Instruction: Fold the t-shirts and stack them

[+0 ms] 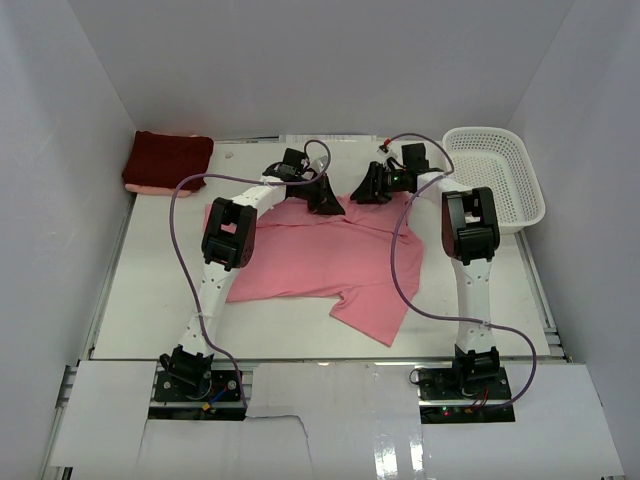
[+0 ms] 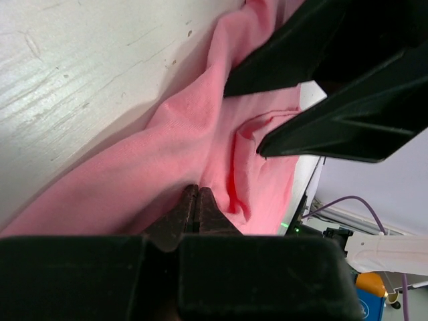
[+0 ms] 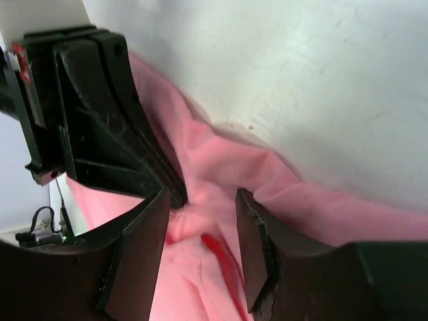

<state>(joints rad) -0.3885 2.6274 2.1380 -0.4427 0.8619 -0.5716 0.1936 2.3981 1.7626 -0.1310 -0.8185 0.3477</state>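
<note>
from above, we saw the salmon pink t-shirt [image 1: 320,262] spread left of the white mesh basket [image 1: 495,178], and the folded maroon t-shirt [image 1: 167,160] farther left of it. at the left wrist, the left gripper [image 2: 194,200] was pinched closed on pink cloth. at the right wrist, the right gripper [image 3: 200,234] stood with jaws apart astride a fold, unclamped. we judged the cloth light and limp, best taken by its shoulder edges.

Pink shirt [image 1: 300,262]: no print legible.
Basket [image 1: 490,180]: no label legible.
Elsewhere: no text, brand or number legible.
</note>
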